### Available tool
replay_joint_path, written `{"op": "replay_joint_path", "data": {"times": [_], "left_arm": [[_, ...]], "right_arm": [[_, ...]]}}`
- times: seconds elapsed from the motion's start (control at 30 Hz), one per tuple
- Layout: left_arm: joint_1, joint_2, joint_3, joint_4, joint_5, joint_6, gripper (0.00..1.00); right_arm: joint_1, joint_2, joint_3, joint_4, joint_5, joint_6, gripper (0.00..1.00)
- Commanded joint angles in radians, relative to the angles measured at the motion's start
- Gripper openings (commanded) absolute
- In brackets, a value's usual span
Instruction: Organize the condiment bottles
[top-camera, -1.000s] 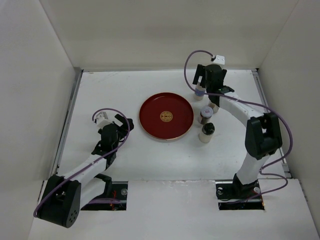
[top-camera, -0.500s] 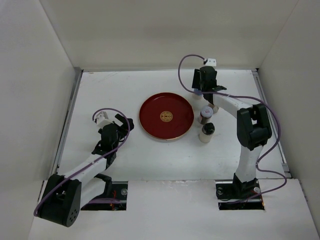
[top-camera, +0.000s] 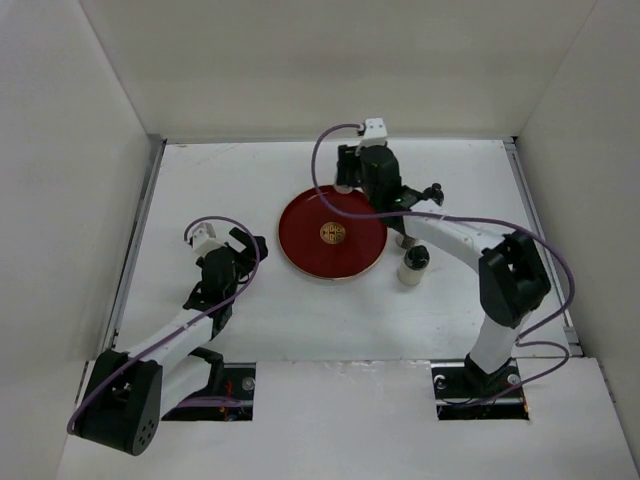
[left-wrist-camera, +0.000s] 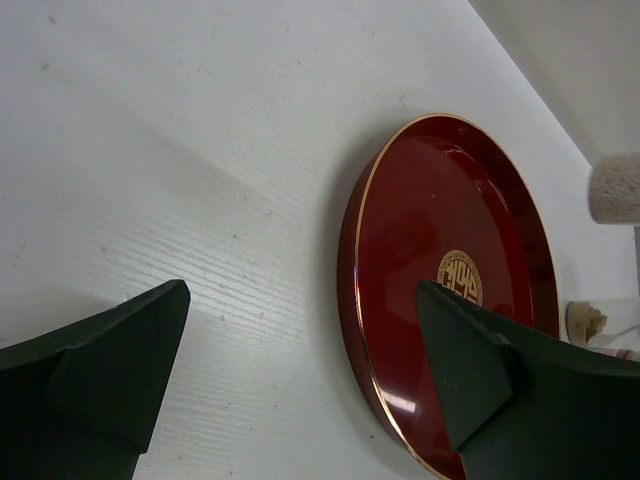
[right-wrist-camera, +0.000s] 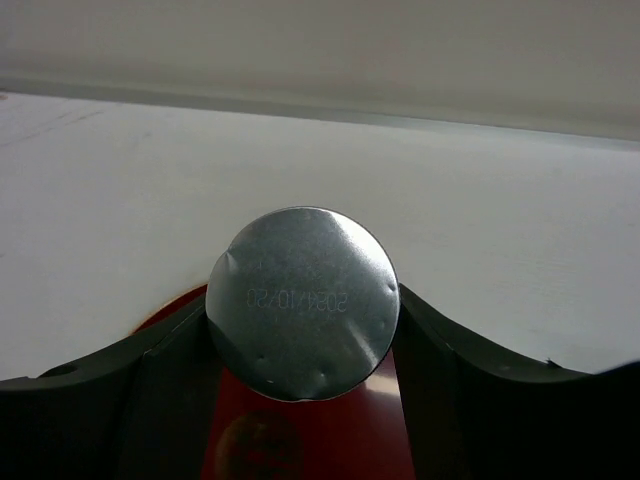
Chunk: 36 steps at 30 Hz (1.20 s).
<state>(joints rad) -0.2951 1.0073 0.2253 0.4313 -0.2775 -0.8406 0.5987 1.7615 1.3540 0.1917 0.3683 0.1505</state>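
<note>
Condiment bottle (right-wrist-camera: 300, 300), its round silver end creased and date-stamped, sits pinched in the right tool (top-camera: 347, 180).

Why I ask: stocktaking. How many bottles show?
4: a silver-capped bottle in the right fingers over the tray's far rim, a black-capped bottle and two partly hidden ones right of the tray. The arm may hide more.

Top view looks down over whole table (top-camera: 250, 180); both wrist views close, low; all share red tray (left-wrist-camera: 420, 230)

My right gripper (top-camera: 347, 183) reaches far forward, jaws clamped on a bottle (right-wrist-camera: 300, 300); left gripper (left-wrist-camera: 300, 300) low, jaws apart.
</note>
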Motion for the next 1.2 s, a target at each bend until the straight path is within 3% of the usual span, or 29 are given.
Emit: {"op": "replay_joint_path", "data": {"times": [0.0,0.33,0.53,0.63,0.73,0.97,1.17], "left_arm": [[0.011,-0.035,-0.015,0.055,-0.012,0.008,1.0],[0.012,-0.039,-0.015,0.047,0.0,0.006,1.0],[0.006,-0.019,-0.012,0.057,0.003,0.003,1.0],[0.004,-0.016,-0.011,0.058,-0.006,0.003,1.0],[0.009,-0.012,-0.009,0.057,0.006,0.003,1.0],[0.012,-0.029,-0.015,0.055,0.008,0.001,1.0],[-0.003,0.008,-0.001,0.061,0.011,-0.005,1.0]], "right_arm": [[0.066,0.075,0.086,0.095,-0.046,0.026,0.53],[0.134,0.254,0.226,0.065,-0.063,0.034,0.57],[0.155,0.231,0.18,0.063,-0.055,0.032,0.93],[0.16,0.126,0.104,0.087,-0.048,0.037,1.0],[0.16,-0.02,-0.014,0.121,-0.031,0.047,1.0],[0.08,-0.449,-0.453,0.132,0.13,0.103,1.0],[0.026,-0.715,-0.65,-0.208,0.308,0.231,1.0]]}}
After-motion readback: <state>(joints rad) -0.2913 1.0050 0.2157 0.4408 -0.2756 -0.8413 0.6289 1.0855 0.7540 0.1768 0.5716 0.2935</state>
